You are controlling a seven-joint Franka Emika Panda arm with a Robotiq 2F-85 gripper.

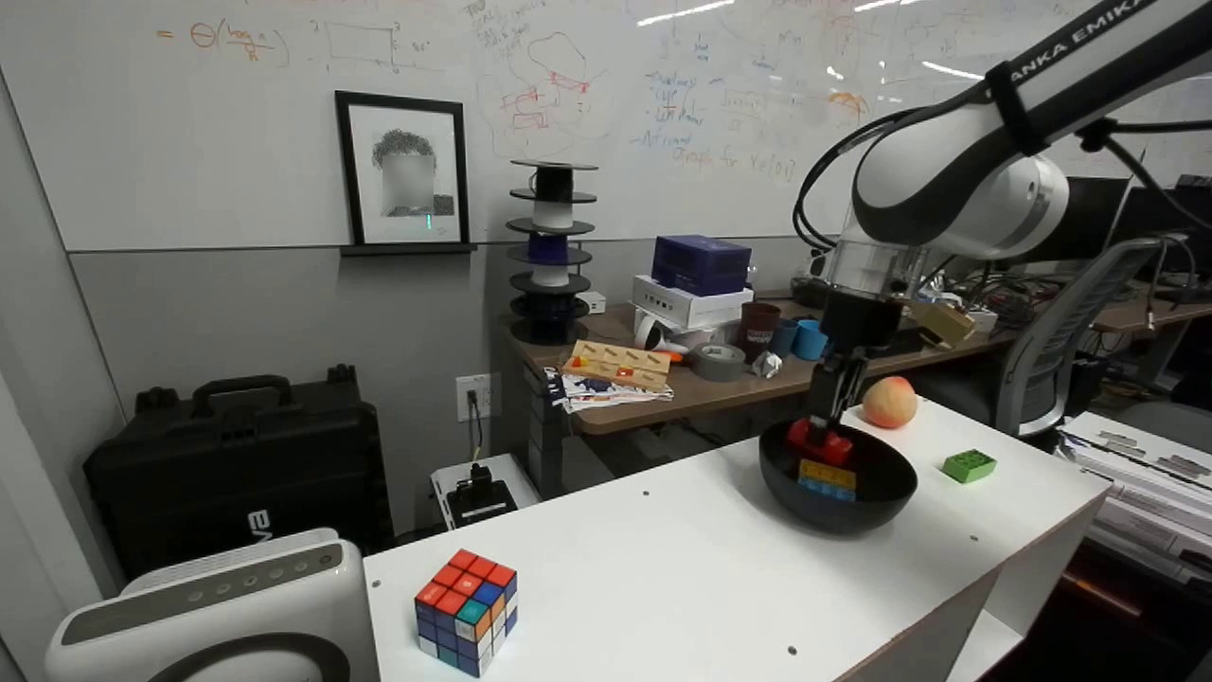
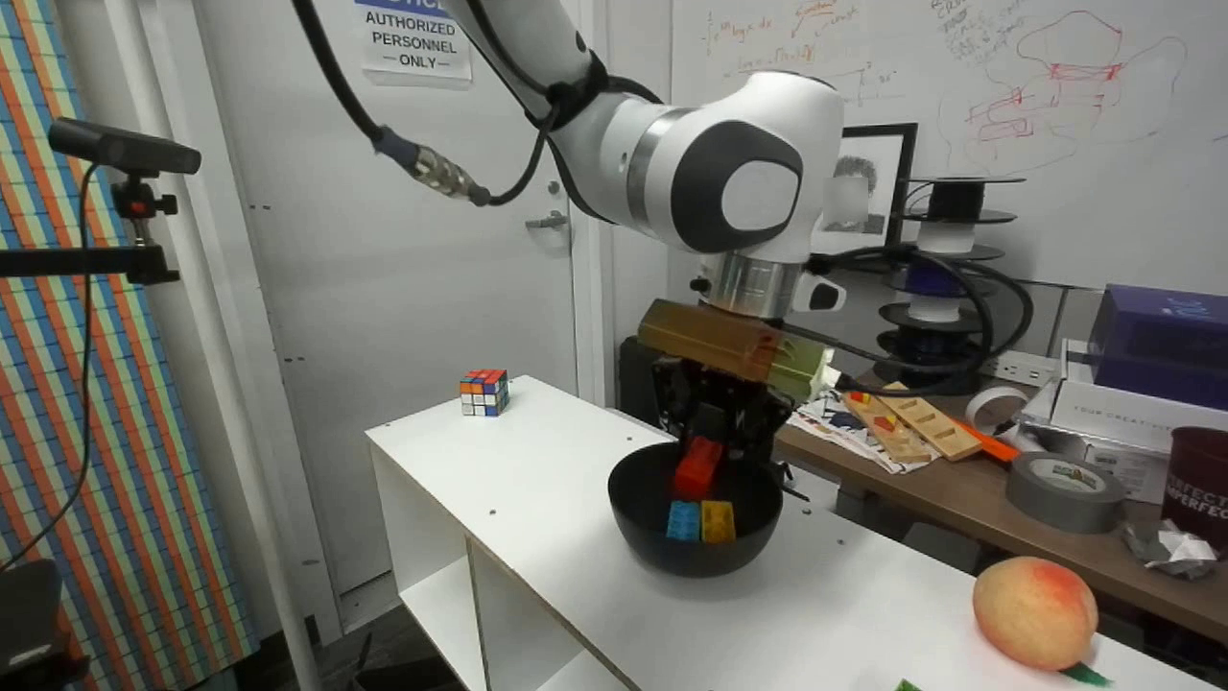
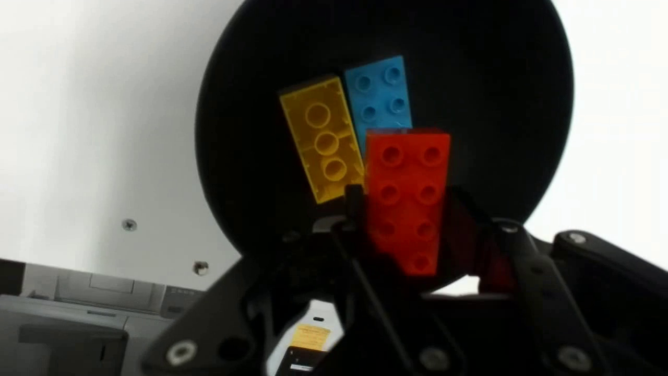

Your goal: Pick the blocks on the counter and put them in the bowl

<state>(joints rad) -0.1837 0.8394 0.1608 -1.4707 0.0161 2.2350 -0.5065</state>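
Note:
The black bowl (image 1: 838,516) stands on the white counter (image 1: 644,559); its inside shows in the wrist view (image 3: 485,104). The yellow block (image 3: 323,141) and the blue block (image 3: 378,89) lie side by side in the bowl, and also show in an exterior view (image 2: 718,521) (image 2: 683,521). My gripper (image 2: 715,443) points down into the bowl, opening to let go of the red block (image 3: 407,193). The red block is tilted, inside the rim, above part of the blue block in the wrist view. Whether it touches the bowl is hidden. The green block (image 1: 969,465) lies on the counter beside the bowl.
A peach-like orange ball (image 1: 889,403) sits on the counter near the bowl and the green block. A puzzle cube (image 1: 467,611) stands toward the counter's other end. A brown desk (image 1: 615,417) with boxes, tape and cups runs behind the counter.

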